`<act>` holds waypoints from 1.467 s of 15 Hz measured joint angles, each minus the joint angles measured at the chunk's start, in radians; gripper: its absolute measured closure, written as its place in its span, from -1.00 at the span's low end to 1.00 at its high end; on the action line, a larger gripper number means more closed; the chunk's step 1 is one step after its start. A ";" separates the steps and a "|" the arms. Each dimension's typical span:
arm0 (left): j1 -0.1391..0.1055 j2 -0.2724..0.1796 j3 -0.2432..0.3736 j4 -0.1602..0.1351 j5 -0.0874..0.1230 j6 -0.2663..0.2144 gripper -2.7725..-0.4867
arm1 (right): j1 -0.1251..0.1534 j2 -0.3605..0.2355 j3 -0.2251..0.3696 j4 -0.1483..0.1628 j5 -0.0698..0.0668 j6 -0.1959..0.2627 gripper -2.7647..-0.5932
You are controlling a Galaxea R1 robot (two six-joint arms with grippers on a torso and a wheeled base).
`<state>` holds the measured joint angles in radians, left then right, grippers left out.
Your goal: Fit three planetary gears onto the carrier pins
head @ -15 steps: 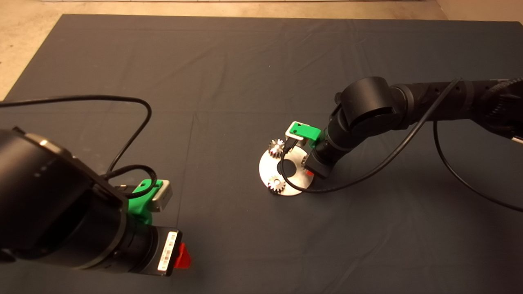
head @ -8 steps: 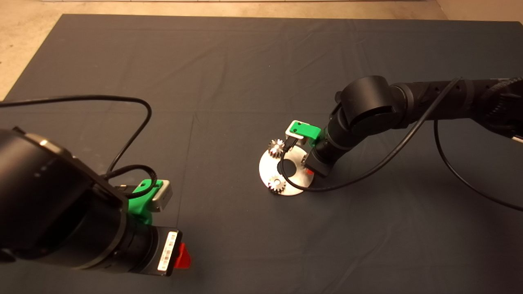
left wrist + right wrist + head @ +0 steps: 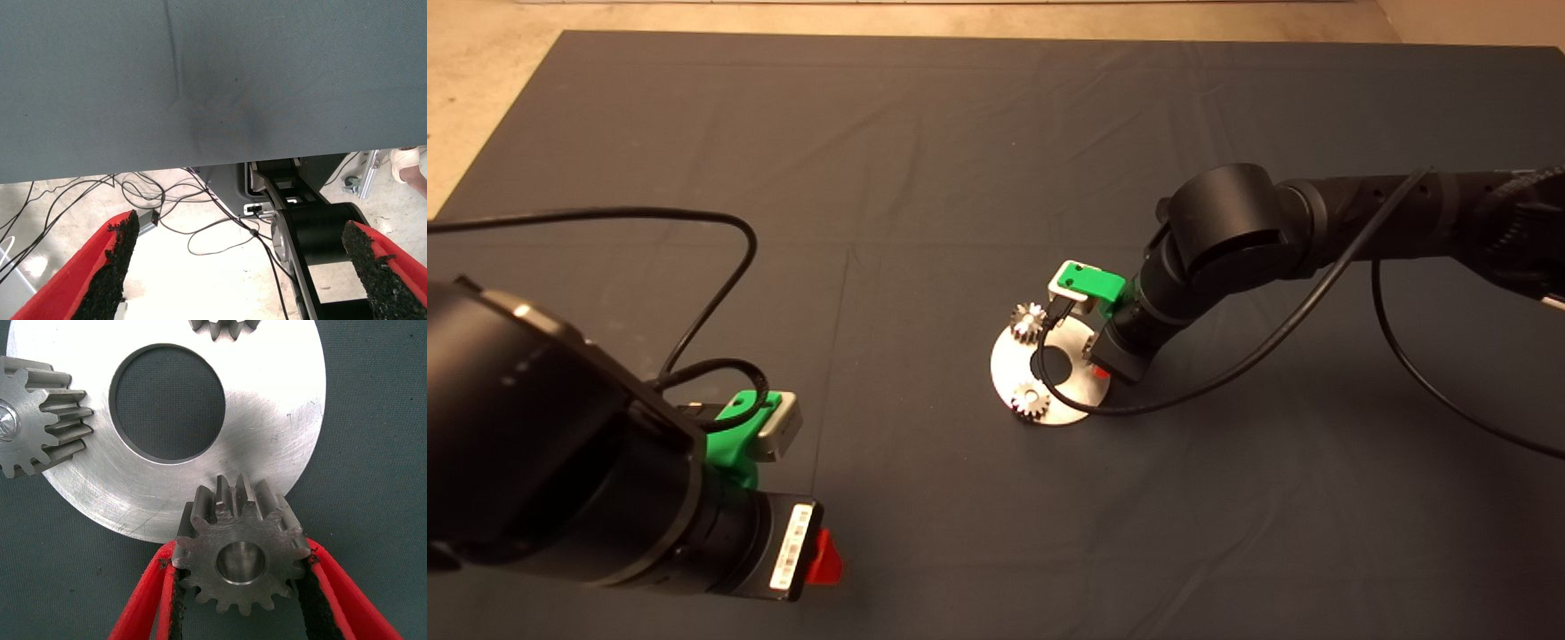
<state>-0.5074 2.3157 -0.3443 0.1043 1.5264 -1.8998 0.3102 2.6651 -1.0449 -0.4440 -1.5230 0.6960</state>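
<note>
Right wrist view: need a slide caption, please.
Right gripper seats third planetary gear on carrier disc.

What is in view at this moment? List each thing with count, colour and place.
planetary gears: three, silvery grey; one at the disc's far edge, one at its near edge, both on pins, and a third between the right gripper's fingers at the disc's right edge
carrier pins: one silvery tip shows in a seated gear's hole; the others are hidden
disc: one, shiny silver, large centre hole, mid-mat
mat: one, dark grey, covering the table
cables: several, black, on the pale floor beyond the mat
left gripper: red fingers wide apart, parked at the lower left
right gripper: red fingers shut on the third gear
</note>
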 joint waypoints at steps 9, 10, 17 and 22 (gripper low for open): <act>0.000 0.000 0.000 0.000 0.000 0.000 -0.48 | 0.000 -0.001 0.000 0.000 0.002 -0.003 0.65; 0.000 0.000 0.000 0.000 0.000 0.000 -0.48 | 0.000 -0.003 0.000 0.000 0.005 -0.003 0.65; 0.000 0.000 0.000 0.000 0.000 0.000 -0.48 | 0.000 -0.005 0.000 0.000 0.008 -0.003 0.65; 0.000 0.000 0.000 0.000 0.000 0.000 -0.48 | -0.002 -0.005 0.000 -0.001 0.007 -0.003 0.65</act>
<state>-0.5074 2.3157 -0.3443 0.1038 1.5264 -1.8998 0.3079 2.6598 -1.0445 -0.4454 -1.5157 0.6928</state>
